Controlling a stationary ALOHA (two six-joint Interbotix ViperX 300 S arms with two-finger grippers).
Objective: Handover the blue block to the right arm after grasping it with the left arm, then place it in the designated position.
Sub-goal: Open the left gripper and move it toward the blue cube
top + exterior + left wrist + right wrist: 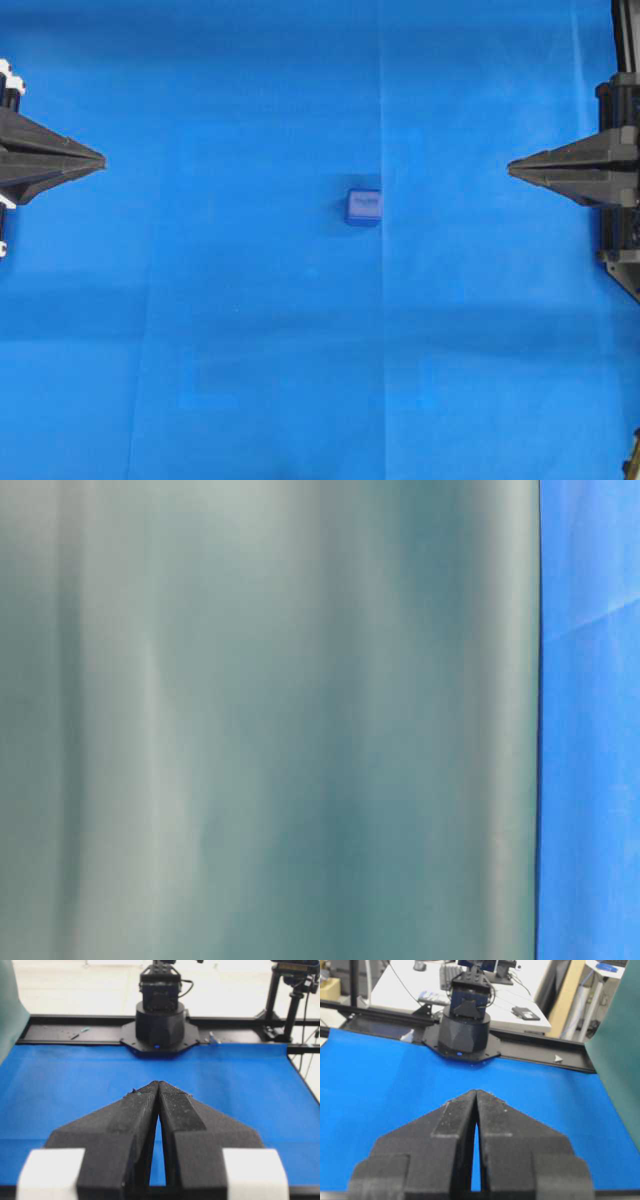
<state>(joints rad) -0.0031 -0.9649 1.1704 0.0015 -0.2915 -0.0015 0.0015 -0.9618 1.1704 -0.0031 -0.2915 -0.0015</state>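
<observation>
A blue cloth (200, 330) covers our worktop. The blue block (364, 207) sits near the middle, alone. Our left gripper (100, 159) and right gripper (512, 167) wait far apart, both pressed together, holding nothing. We think nothing has started; the left gripper must spread and reach first.

We see a creased bright blue cloth (250, 350) covering the whole tabletop. A black metal frame rail (60, 1030) borders its far edge. At table level a pale grey-green screen (270, 720) fills the left and centre. In the upper frame stands a white desk (405, 987) bearing cables.
</observation>
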